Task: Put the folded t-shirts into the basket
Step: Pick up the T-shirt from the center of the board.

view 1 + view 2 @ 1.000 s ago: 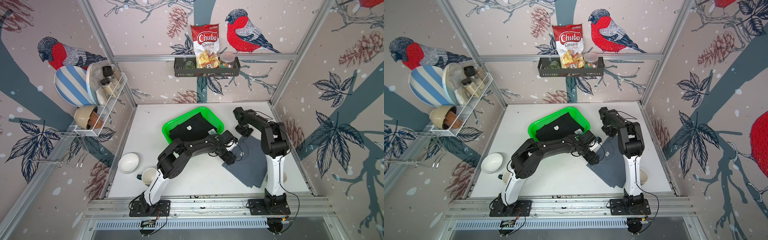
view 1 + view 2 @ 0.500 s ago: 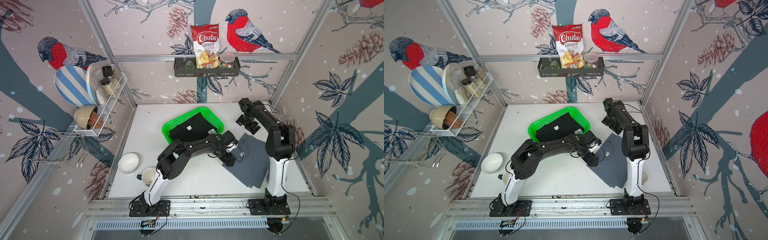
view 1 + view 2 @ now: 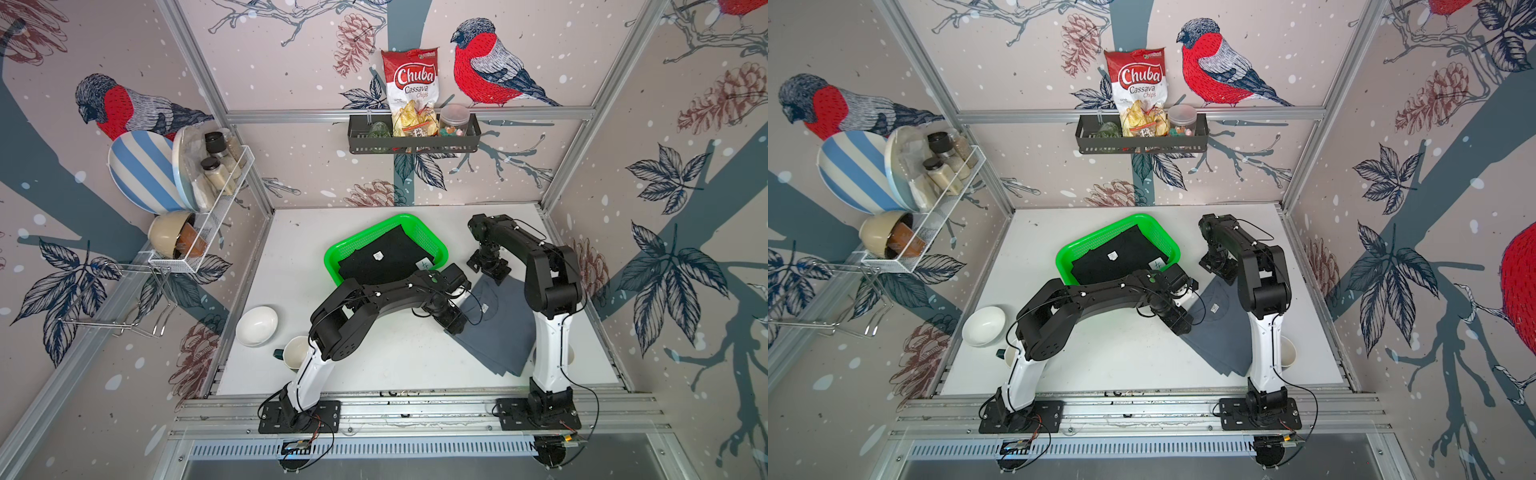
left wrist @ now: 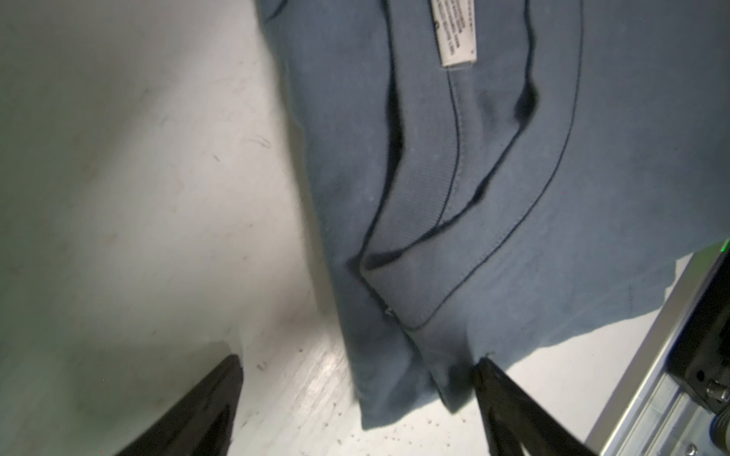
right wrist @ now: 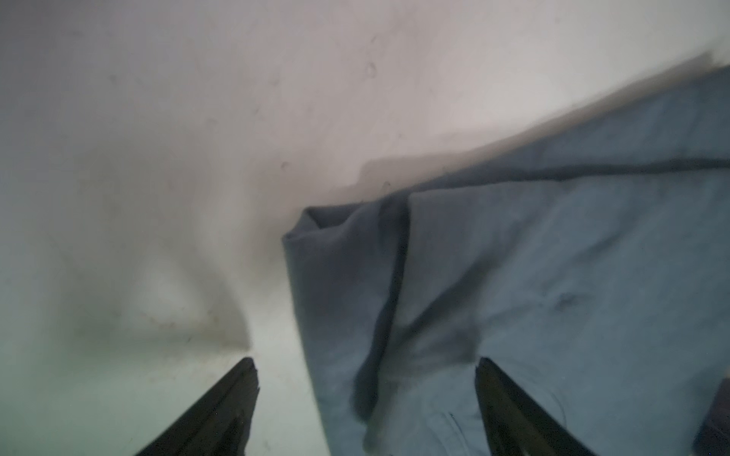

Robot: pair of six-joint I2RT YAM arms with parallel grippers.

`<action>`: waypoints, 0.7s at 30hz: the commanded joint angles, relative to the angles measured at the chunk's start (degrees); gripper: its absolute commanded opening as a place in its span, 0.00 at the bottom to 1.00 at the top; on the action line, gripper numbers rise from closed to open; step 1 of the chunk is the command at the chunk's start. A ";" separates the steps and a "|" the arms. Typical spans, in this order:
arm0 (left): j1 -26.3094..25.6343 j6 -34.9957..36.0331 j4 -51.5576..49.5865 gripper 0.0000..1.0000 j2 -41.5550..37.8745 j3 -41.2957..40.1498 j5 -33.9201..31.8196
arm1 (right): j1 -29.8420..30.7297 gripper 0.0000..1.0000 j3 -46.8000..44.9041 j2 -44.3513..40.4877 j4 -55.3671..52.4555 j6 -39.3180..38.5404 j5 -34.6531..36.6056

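The grey-blue t-shirt (image 3: 498, 332) lies flat on the white bench (image 3: 374, 365), just beside the green basket (image 3: 329, 262), which already holds the black t-shirt (image 3: 386, 266) (its white tag (image 3: 377, 255) faces up). The left hand (image 4: 359, 359) is released, its fingers wide over one edge of the grey-blue shirt. The right hand (image 5: 366, 361) is released too, over a corner of the same shirt.

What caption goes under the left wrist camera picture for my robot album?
Left gripper, jaws open, frames the edge of the grey-blue folded t-shirt lying on the white table.
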 commanded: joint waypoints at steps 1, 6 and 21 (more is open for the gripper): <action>-0.07 -0.38 0.78 0.88 0.14 -0.12 0.11 | -0.66 0.78 -0.58 1.13 1.06 -0.79 0.40; -0.06 -0.34 0.70 0.87 0.47 0.28 0.12 | -2.39 0.56 -3.51 2.10 3.07 -1.16 0.69; -0.32 0.81 -1.82 0.84 6.21 7.83 -1.16 | -3.21 0.00 -6.12 -3.64 6.42 -0.66 -7.97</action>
